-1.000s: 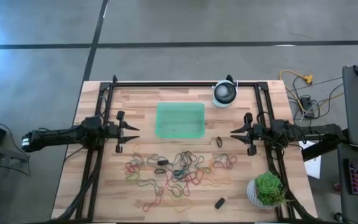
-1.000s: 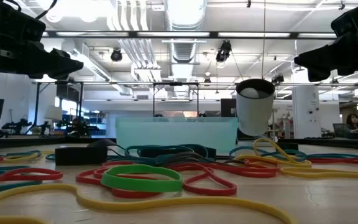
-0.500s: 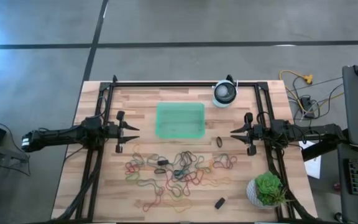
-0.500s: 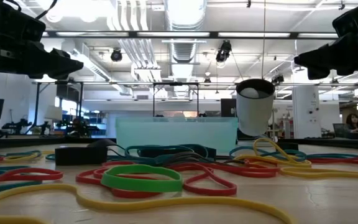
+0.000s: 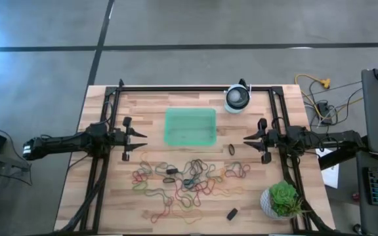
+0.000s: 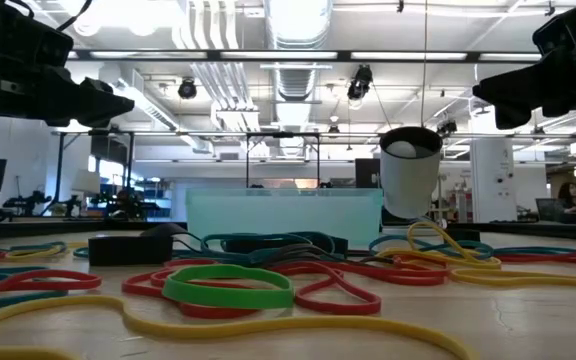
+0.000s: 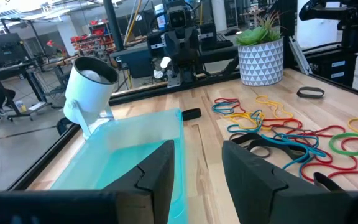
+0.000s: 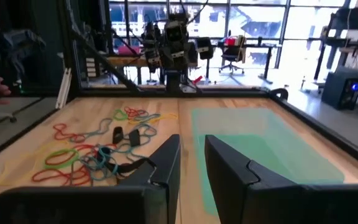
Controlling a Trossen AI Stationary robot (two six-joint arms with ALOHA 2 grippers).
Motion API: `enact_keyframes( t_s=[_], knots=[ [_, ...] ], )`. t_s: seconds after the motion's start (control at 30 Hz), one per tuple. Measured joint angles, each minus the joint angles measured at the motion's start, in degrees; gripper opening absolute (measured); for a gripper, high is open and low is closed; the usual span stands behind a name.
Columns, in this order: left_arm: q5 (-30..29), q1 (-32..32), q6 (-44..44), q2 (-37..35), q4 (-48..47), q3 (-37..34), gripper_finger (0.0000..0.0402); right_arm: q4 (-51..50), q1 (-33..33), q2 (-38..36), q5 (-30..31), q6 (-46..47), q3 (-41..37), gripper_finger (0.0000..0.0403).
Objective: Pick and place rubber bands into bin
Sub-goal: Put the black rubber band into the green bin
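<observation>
Coloured rubber bands (image 5: pixel 189 180) lie scattered over the worktop's near half, none collected; beyond them the green bin (image 5: pixel 189 126) appears empty; left pincer (image 5: pixel 143 136) and right pincer (image 5: pixel 247 139), both parted and holding nothing, hover at the side edges.

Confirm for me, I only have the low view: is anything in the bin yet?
Observer: No. From above, the bin shows no bands inside.
Operator: Where are the grippers relative to it?
Observer: The left gripper and right gripper flank it, one on each side. Both are open and empty.
Operator: Any stray band near the right one?
Observer: Yes. One black band lies alone close by the right gripper, apart from the main tangle of rubber bands.
</observation>
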Motion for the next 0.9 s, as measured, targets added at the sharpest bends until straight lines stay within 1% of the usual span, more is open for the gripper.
enact_keyframes(
  t_s=[0.27,0.43,0.5,0.7,0.8,0.9],
  knots=[
    [-0.42,0.02,0.61,0.0,10.82,0.0,0.0121,1.18,0.0,0.02,0.04,-0.17,0.0,0.0068],
    [-0.42,0.02,0.61,0.0,16.54,0.0,0.0121,0.54,0.0,0.07,0.03,12.64,0.0,0.0068],
    [-0.42,0.02,0.63,-0.02,17.46,0.0,0.0121,-0.44,0.0,0.07,-0.11,15.05,0.0,0.0068],
    [-0.49,0.02,0.63,-0.02,17.82,0.0,0.0121,-1.14,0.0,0.3,-0.22,14.52,0.0,0.0068],
    [-2.41,0.02,0.65,0.0,17.77,0.0,0.0121,-0.55,0.0,0.55,-0.35,15.25,0.0,0.0068],
    [-2.28,0.01,0.59,-0.01,17.79,0.0,0.0121,-0.24,0.0,0.79,-0.35,15.59,0.0,0.0068]
  ],
)
